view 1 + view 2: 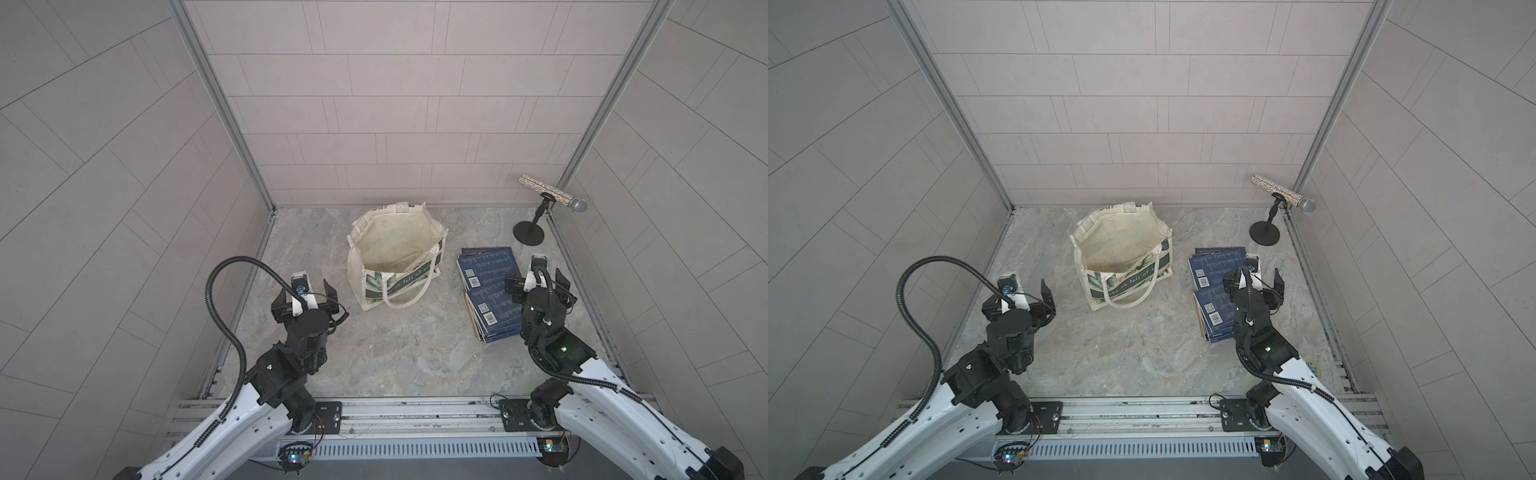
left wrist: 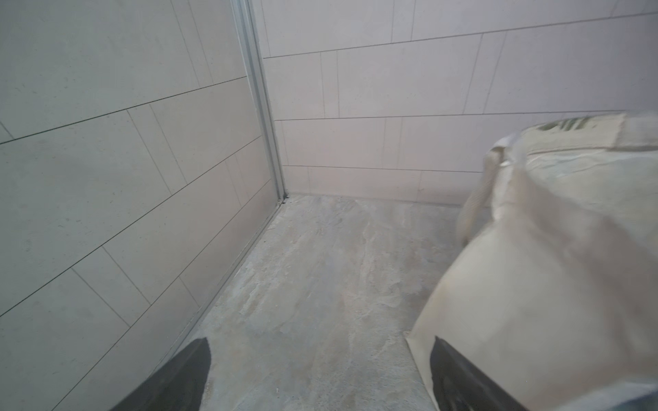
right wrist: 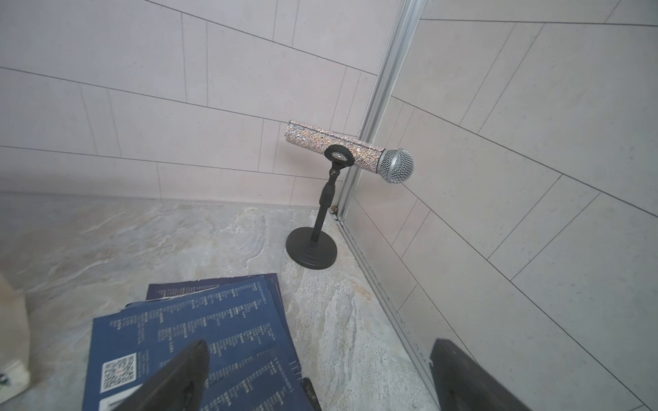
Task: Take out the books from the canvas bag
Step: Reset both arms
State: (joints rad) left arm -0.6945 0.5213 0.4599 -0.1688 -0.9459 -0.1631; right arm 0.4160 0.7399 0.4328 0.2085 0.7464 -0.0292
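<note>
The bag (image 1: 374, 286) looks empty, the books (image 1: 486, 266) stacked beside it, so the released left hand (image 1: 305, 291) and right hand (image 1: 536, 276) should retreat touching neither.

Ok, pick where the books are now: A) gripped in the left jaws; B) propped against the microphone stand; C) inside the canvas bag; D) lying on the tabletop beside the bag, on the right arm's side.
D: the books lie flat in overlapping piles beside the canvas bag, whose inside shows only lining.

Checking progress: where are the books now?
In both top views the books lie on the tabletop right of the canvas bag, partly under the right end effector.
</note>
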